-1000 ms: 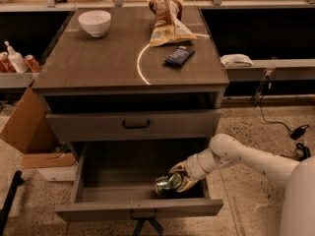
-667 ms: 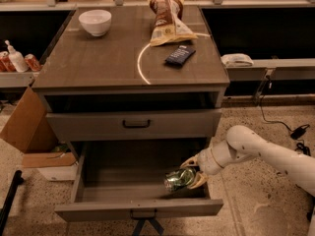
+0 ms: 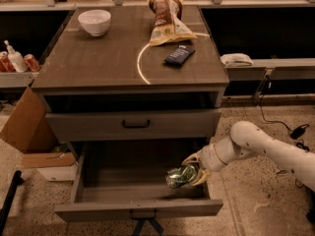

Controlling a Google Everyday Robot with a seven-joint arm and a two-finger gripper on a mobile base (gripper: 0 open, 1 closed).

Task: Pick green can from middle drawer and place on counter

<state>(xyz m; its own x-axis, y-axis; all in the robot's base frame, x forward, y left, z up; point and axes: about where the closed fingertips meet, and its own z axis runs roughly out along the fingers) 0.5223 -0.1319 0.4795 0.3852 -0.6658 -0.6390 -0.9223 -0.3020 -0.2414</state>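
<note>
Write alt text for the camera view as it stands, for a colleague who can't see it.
The end effector, reaching in from the right, is shut on the green can, which is held on its side over the open middle drawer. The counter above holds a white bowl, a chip bag and a dark packet.

Counter [image 3: 98,63] above-left of the gripper [image 3: 194,170], bearing white bowl [image 3: 94,22], chip bag [image 3: 168,14], dark packet [image 3: 179,55], gripper over middle drawer [image 3: 138,209] clasping green can [image 3: 179,176].

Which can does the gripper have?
The green can, held sideways in the gripper at the open middle drawer; the two red cans sit on the far-left shelf.
</note>
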